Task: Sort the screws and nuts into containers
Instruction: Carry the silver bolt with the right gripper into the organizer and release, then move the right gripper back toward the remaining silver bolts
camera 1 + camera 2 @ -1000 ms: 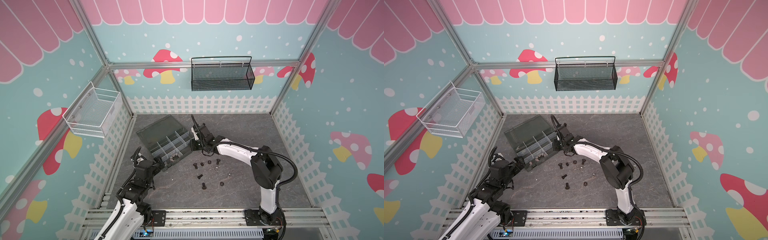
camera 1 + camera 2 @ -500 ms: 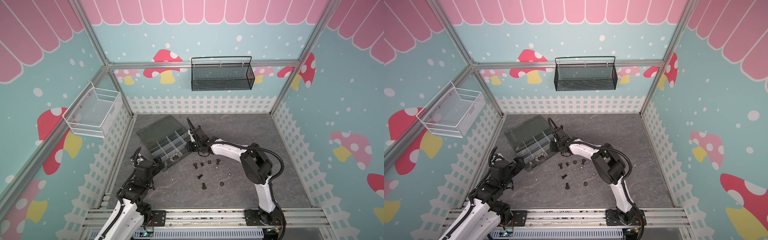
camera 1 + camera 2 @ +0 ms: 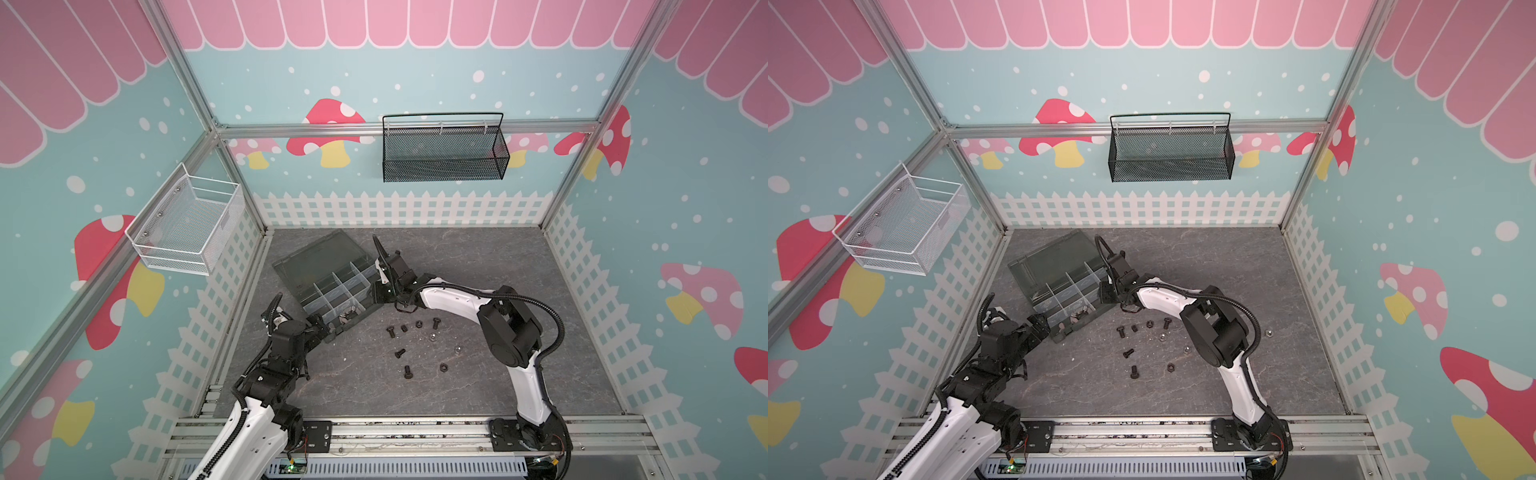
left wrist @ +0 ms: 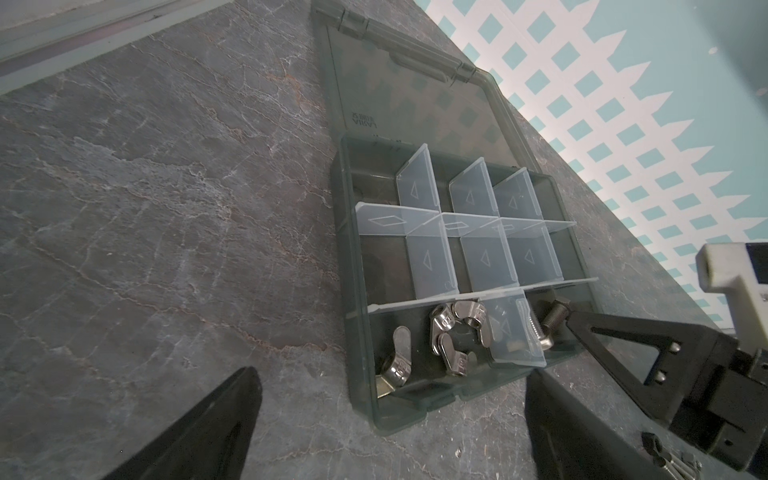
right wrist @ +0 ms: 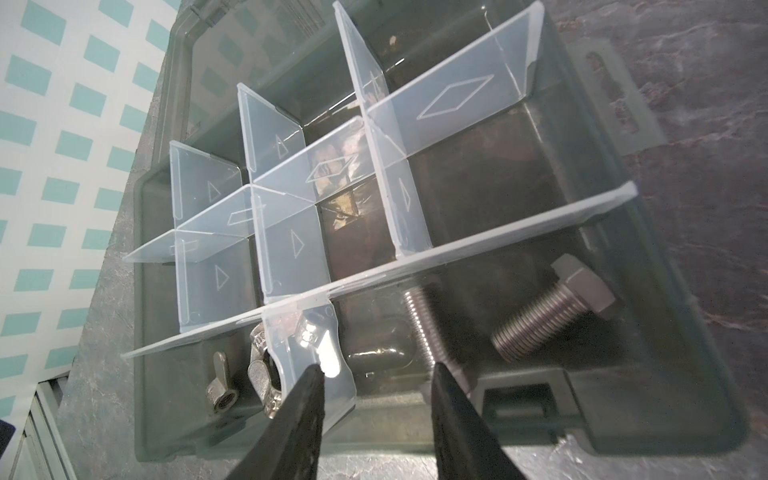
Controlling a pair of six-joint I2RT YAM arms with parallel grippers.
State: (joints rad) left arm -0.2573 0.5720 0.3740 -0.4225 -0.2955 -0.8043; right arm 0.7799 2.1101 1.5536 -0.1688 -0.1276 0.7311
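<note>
A white wire basket (image 3: 187, 232) is mounted on the left side wall, and a black mesh basket (image 3: 442, 151) is hung from the rear rail (image 3: 291, 129). The grey marbled tabletop (image 3: 478, 386) is bordered by a printed white picket fence (image 3: 399, 208).

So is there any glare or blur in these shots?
Right wrist view: sharp on the bolt, with a bright glare spot on the divider. Left wrist view: wing nuts clear, fingers dark and featureless. In both top views: even light, loose screws tiny.
</note>
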